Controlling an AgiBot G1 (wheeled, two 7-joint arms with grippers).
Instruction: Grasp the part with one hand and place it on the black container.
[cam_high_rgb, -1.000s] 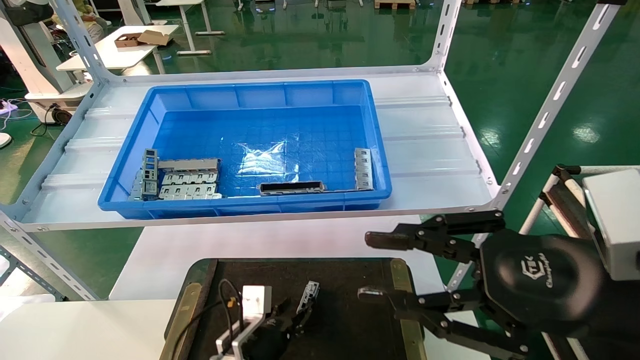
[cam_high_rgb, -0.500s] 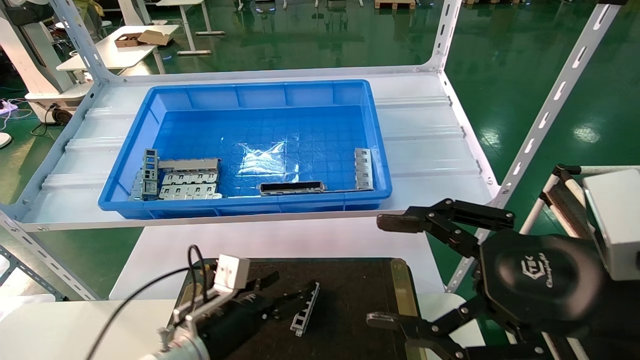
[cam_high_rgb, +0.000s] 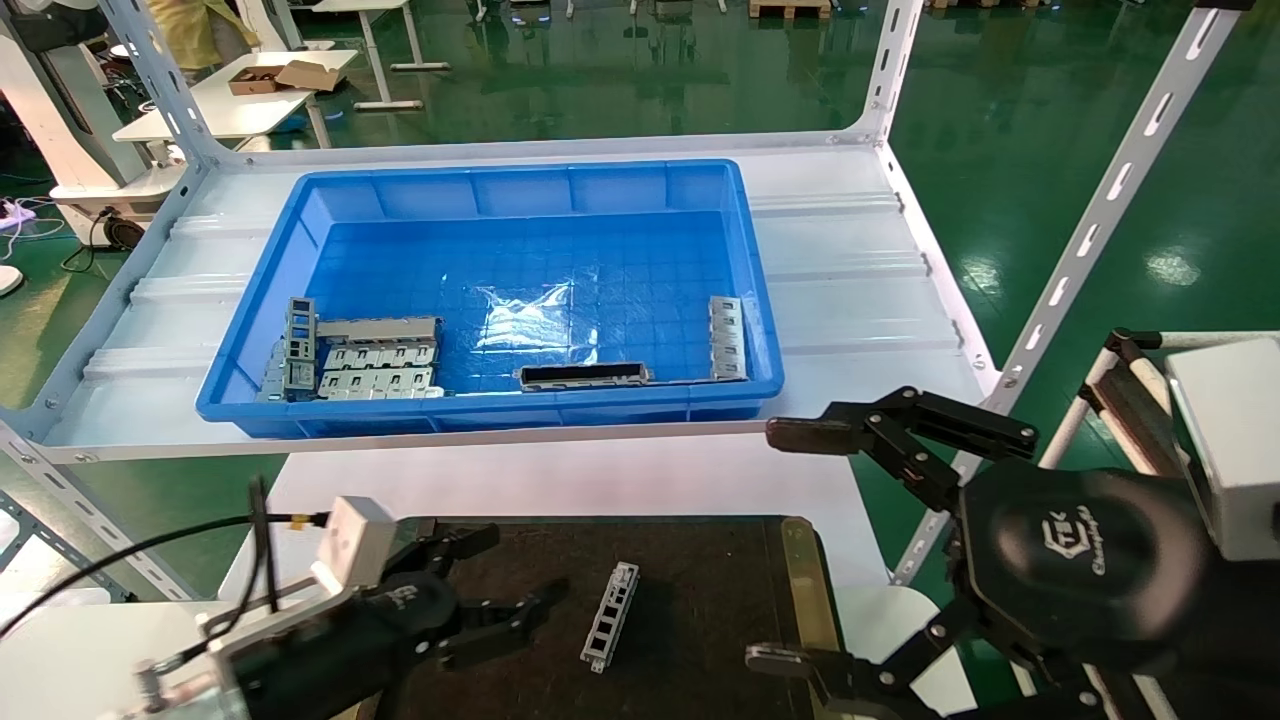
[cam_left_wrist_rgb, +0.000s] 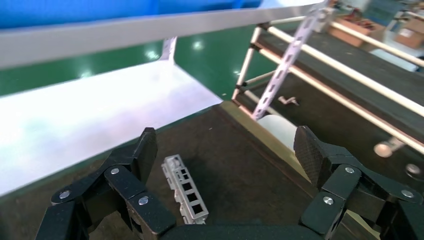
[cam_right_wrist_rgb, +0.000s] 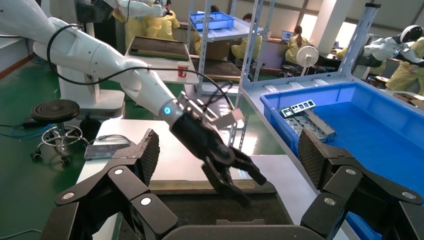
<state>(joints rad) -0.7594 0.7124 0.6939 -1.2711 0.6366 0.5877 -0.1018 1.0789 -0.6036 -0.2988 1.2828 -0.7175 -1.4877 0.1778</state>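
Note:
The part (cam_high_rgb: 610, 628), a small silver-grey bar with square windows, lies flat on the black container (cam_high_rgb: 700, 600), free of both grippers. My left gripper (cam_high_rgb: 510, 572) hovers just left of it, open and empty. In the left wrist view the part (cam_left_wrist_rgb: 185, 196) sits on the dark tray (cam_left_wrist_rgb: 240, 165) close to one finger, inside the wide gap of the left gripper (cam_left_wrist_rgb: 227, 155). My right gripper (cam_high_rgb: 780, 548) is open wide at the tray's right edge. The right wrist view looks past the right gripper (cam_right_wrist_rgb: 230, 152) at the left gripper (cam_right_wrist_rgb: 250, 187) over the tray (cam_right_wrist_rgb: 210, 215).
A big blue bin (cam_high_rgb: 500, 410) sits on the white shelf behind the tray, holding grey perforated plates (cam_high_rgb: 375, 370), a dark-faced bar (cam_high_rgb: 583, 376) and another bar (cam_high_rgb: 727, 338). A slanted shelf upright (cam_high_rgb: 1100, 210) rises at right. White tabletop (cam_high_rgb: 560, 480) lies between shelf and tray.
The left gripper let go of the part on the tray and drew back to the left, open. The right gripper spread wider and shifted slightly right.

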